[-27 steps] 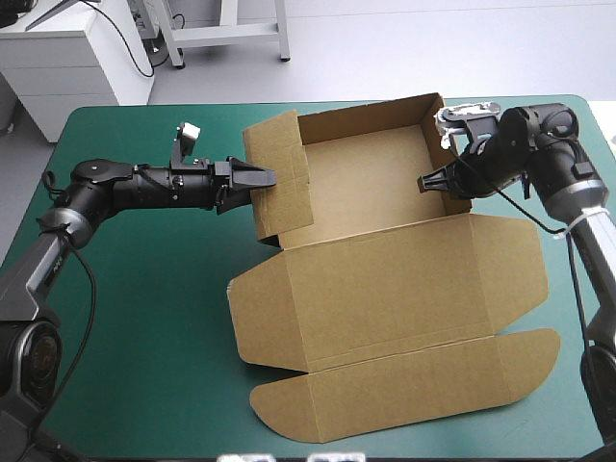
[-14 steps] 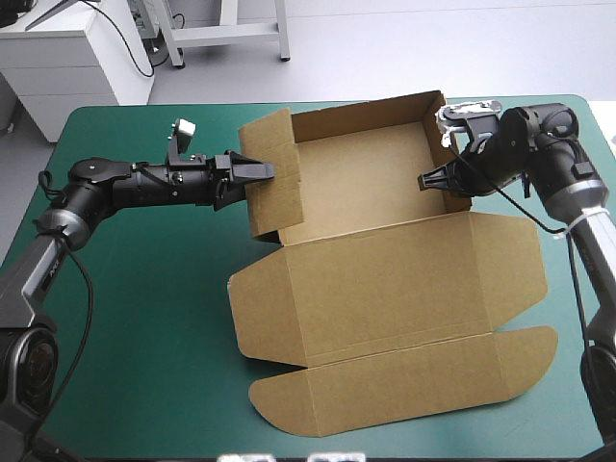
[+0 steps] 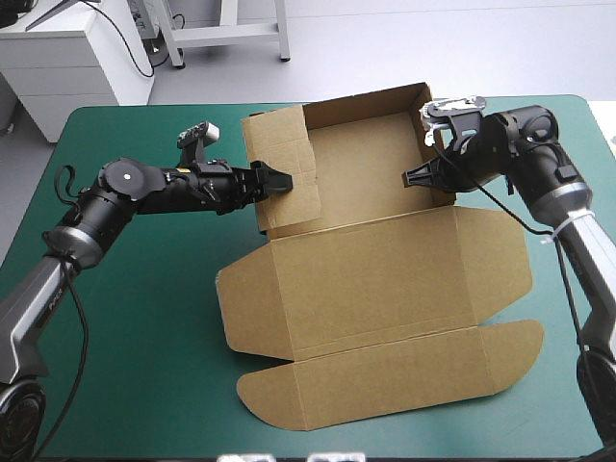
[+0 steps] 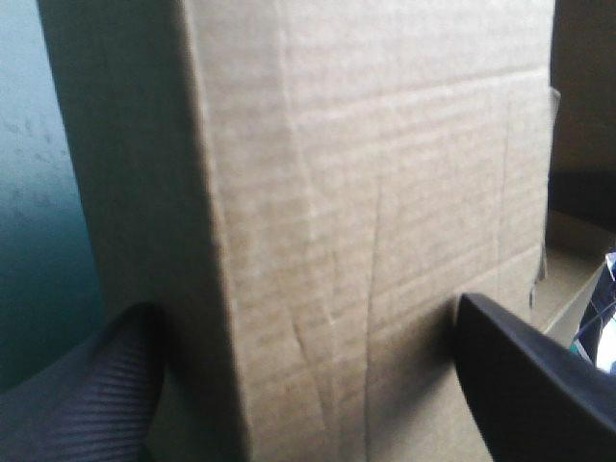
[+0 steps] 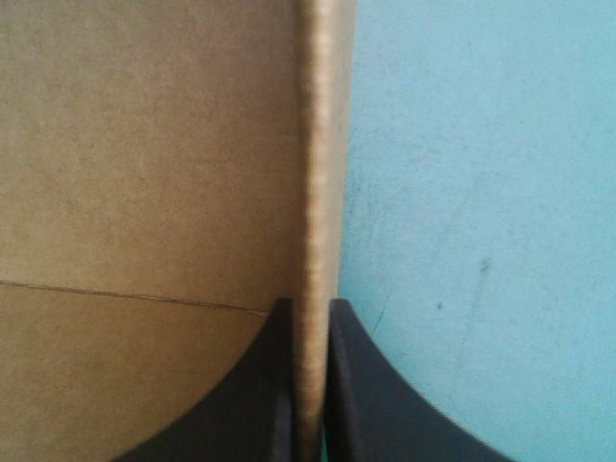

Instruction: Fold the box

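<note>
While its lid [image 3: 385,279] lies flat toward the near edge of the teal-green cover [image 3: 144,327], the brown box [image 3: 356,164] sits mid-table, tray beyond. I'd keep the right gripper [image 3: 406,178] pinched firmly on the right wall [image 5: 316,144] as the left gripper [image 3: 279,180], spread open astride the left wall [image 3: 289,202], tips it inward along its crease. Since just before, the whole box has slid left.

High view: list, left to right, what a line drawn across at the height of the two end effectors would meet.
Left arm → left end effector → box floor → right end effector → right arm.
</note>
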Tool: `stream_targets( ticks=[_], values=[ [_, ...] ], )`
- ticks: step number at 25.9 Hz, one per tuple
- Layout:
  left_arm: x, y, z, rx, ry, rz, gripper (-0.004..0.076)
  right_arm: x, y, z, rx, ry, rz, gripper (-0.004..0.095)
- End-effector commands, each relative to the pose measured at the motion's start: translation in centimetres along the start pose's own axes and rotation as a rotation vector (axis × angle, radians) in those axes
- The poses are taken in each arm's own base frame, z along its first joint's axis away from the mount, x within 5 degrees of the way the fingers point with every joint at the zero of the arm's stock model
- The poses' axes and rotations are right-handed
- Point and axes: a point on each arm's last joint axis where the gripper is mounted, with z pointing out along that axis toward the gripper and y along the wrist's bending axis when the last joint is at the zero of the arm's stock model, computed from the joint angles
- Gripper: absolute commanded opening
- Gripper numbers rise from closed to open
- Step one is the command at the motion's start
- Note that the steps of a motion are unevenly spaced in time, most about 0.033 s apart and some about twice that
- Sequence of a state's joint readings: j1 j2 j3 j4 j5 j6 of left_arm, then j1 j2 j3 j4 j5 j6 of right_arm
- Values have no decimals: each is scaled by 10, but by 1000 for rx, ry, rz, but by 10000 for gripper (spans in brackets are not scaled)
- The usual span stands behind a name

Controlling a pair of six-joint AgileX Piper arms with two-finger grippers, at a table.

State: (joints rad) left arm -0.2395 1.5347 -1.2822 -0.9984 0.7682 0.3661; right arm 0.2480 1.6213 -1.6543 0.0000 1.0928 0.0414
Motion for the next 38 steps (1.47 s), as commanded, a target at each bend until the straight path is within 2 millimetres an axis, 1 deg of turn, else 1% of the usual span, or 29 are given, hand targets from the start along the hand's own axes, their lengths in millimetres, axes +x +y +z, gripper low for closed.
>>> stream_targets(
  ticks=[1, 3, 6, 9, 13, 20, 27, 33, 35, 38],
  values=[
    [-6, -22, -13, 12, -73, 0, 584, -11, 7, -27, 26, -147, -9, -14],
    [-4, -15, -12, -90, -70, -7, 584, -13, 15, -32, 59, -193, -32, -14],
    [-4, -11, -13, -139, -68, -7, 584, -14, 21, -39, 85, -239, -46, -14],
    [-4, -16, -10, -131, -95, 7, 584, -14, 21, -48, 132, -270, -63, -14],
    [-3, -27, -4, -110, -149, 42, 584, -16, 24, -55, 123, -290, -66, -14],
    [-5, -26, 2, -112, -171, 38, 584, -19, 26, -70, 144, -316, -81, -14],
    [-7, -25, 4, -118, -190, 41, 584, -17, 35, -72, 169, -315, -134, -14],
    [-7, -23, 8, -103, -186, 11, 584, -15, 30, -72, 232, -291, -154, -14],
    [-8, -22, 10, -95, -192, 9, 571, -15, 29, -73, 263, -287, -172, -14],
    [-8, -22, 15, -65, -188, -27, 492, -14, 32, -74, 293, -284, -198, -14]
  ],
)
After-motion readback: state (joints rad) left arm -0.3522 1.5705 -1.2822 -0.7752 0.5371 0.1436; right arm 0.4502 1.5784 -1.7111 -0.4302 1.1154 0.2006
